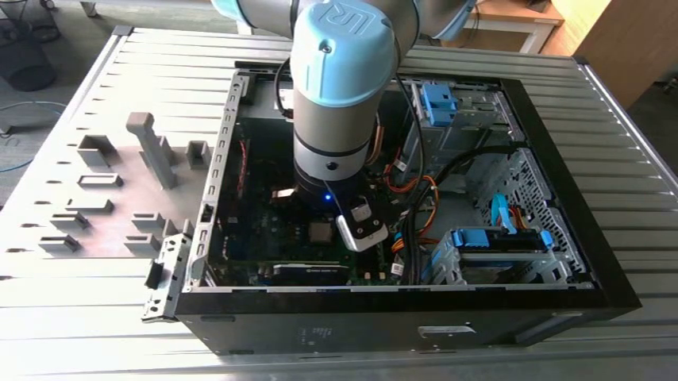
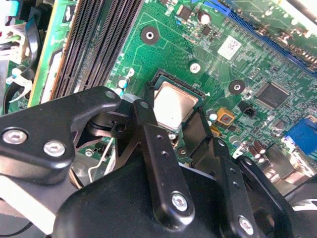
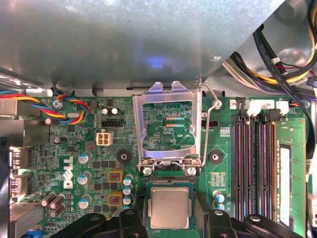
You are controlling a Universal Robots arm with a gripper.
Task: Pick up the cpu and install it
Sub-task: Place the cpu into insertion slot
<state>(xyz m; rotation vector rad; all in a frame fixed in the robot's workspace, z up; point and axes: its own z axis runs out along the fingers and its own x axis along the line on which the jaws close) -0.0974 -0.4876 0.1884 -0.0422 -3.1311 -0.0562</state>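
green motherboard point(image 3: 94, 173) carries the cpu point(image 3: 171, 207); pincer point(image 3: 173, 215) closed on it

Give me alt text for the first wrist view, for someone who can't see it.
A silvery cpu sits in its socket on a green motherboard, the gripper holding it by its sides. The metal socket frame is flipped open.

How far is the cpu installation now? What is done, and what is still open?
Done, it seems: the cpu lies flat in its socket. In hand: the cpu; the gripper holds it, a finger on each side. Left: the frame stands raised with its lever up, so the cpu is not yet clamped.
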